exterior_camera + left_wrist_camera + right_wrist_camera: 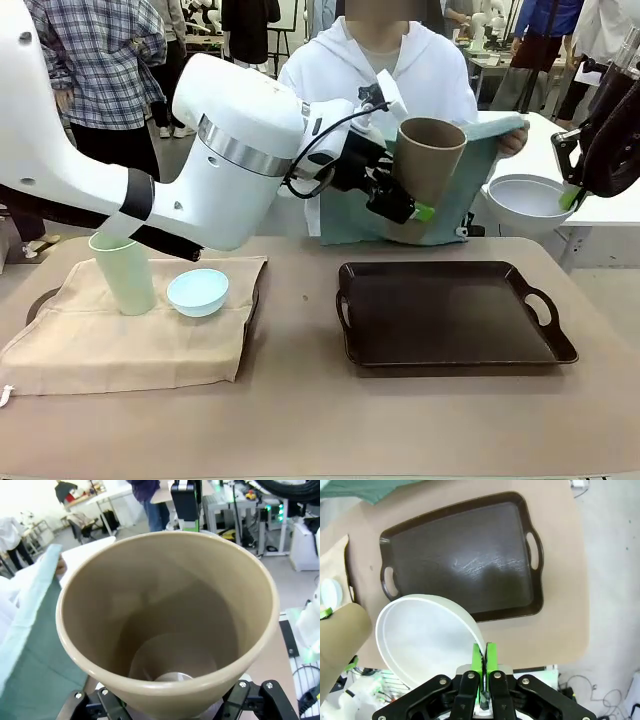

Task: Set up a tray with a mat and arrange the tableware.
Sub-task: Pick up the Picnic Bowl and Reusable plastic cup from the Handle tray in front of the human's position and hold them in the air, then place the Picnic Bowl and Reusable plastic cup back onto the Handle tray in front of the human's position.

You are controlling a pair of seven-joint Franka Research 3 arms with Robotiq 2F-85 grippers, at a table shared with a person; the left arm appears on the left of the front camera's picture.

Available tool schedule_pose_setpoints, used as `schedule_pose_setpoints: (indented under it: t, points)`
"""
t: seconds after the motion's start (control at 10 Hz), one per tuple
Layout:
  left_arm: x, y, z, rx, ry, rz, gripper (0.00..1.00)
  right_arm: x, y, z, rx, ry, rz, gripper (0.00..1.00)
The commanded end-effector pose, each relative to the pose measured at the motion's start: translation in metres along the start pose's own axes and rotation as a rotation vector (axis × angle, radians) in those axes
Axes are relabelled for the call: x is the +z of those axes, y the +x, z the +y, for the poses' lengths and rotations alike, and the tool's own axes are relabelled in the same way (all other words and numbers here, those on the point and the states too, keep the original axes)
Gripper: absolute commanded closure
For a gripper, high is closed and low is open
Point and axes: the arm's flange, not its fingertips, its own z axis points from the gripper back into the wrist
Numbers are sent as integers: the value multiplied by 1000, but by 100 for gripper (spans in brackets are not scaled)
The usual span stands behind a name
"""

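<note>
Tan-brown cup (430,160), upper centre of your front view, sits upright in your left gripper (400,205), fingers spread wide around its lower body. At the right edge, your right gripper (484,667) has its green pads pinched tight on the rim of the white bowl (527,203). Lower left, the pale green cup (123,270) and light blue bowl (198,291) rest on a beige mat (120,340). Centre right lies the dark tray (450,315), bare. Behind it a person holds up a teal cloth (470,170).
</note>
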Motion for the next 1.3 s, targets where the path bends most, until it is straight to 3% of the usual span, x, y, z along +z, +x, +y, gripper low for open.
schedule_pose_setpoints:
  t: [0.0,1.2]
  points:
    - [-1,0,6,-14,-18,-14,70,-5,1,-2,8,5,4,100]
    - [-1,0,6,-14,-18,-14,70,-5,1,-2,8,5,4,100]
